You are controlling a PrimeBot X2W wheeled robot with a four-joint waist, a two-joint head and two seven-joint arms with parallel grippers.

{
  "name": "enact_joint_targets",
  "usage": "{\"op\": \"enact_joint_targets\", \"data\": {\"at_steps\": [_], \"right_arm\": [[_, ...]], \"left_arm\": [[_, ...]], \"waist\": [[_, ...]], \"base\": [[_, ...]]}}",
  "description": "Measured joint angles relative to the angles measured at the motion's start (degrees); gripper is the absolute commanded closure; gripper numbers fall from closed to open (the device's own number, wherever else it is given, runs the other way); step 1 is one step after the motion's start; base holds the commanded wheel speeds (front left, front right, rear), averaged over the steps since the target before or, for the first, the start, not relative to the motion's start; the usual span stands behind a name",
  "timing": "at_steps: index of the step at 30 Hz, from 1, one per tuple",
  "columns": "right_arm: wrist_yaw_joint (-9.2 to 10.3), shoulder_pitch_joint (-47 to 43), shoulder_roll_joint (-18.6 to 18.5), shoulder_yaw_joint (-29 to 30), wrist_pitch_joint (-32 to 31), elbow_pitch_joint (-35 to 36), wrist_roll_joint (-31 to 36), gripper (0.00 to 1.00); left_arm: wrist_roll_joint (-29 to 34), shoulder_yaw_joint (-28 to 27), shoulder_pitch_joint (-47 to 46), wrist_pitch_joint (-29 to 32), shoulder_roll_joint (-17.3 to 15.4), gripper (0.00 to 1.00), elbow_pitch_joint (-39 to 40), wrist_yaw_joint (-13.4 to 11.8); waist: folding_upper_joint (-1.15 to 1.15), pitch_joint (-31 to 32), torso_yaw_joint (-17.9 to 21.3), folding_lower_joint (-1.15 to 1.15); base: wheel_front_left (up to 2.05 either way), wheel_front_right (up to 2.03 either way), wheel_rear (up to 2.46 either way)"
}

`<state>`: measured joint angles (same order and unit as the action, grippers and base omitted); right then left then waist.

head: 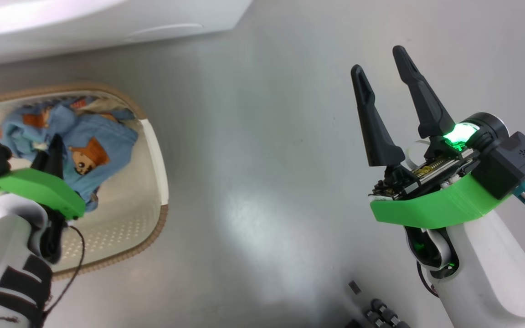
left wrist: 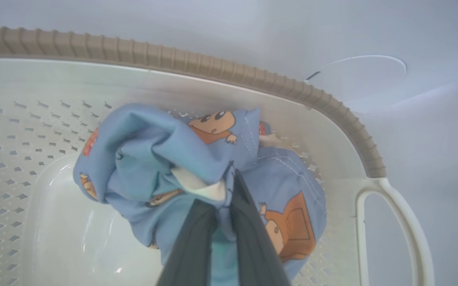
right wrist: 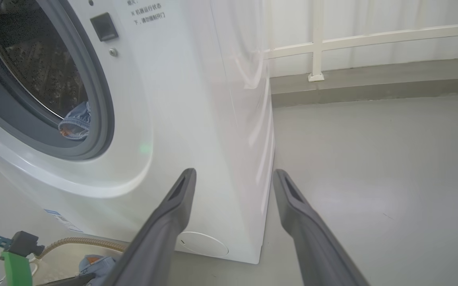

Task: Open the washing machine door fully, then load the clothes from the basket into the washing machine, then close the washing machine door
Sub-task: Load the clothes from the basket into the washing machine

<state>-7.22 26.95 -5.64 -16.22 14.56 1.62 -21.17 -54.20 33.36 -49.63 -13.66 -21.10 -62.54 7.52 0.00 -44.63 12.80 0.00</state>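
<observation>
Over on the left, the cream basket [head: 112,91] sits on the grey floor [head: 262,159], near the white front of the washing machine [head: 84,23]. The left pincer [head: 55,155] reaches down into the basket. Its two dark fingers [left wrist: 253,238] are pressed together on a fold of the light-blue garment [left wrist: 145,159], which bunches up around their tips close to the perforated wall. Brown and orange cartoon figures show on the cloth. I cannot tell whether the garment rests on the basket's bottom or hangs just off it.

Further right, well apart from the basket, the right pincer [head: 378,59] hangs above the floor with its fingers spread wide. Seen along those fingers, the machine's drum mouth [right wrist: 34,71] stands uncovered inside its grey seal [right wrist: 103,119]. A second blue garment [right wrist: 76,123] lies in the drum at the lower edge, touching the seal. The round flap [right wrist: 203,243] sits low on the machine's front.
</observation>
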Motion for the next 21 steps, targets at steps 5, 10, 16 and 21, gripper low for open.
{"op": "enact_joint_targets", "data": {"at_steps": [5,10,16,21], "right_arm": [[0.0,-0.41,-0.49,0.2,0.0,-0.59,-0.01,0.0],[0.0,-0.75,-1.29,1.24,0.0,-1.04,-0.05,0.0],[0.0,-3.46,-1.96,1.72,0.0,-1.86,-0.46,0.0],[0.0,-4.55,-2.3,1.99,0.0,-2.23,-0.54,0.0]], "left_arm": [[-1.16,0.38,1.98,-0.56,0.26,1.0,2.05,0.0],[0.27,-2.68,3.78,-0.66,0.09,1.0,5.32,0.0],[5.66,-9.17,8.75,-0.71,0.45,1.0,9.73,0.0],[10.85,-14.96,12.81,-0.71,1.44,1.0,13.95,0.0]], "waist": [[0.0,3.16,-1.0,0.0],[0.0,5.87,-1.61,0.0],[0.0,10.11,-2.35,-0.01],[0.0,13.51,-2.95,-0.01]], "base": [[0.0,0.0,0.0],[0.0,0.0,0.0],[0.0,0.0,0.0],[0.0,0.0,0.0]]}}
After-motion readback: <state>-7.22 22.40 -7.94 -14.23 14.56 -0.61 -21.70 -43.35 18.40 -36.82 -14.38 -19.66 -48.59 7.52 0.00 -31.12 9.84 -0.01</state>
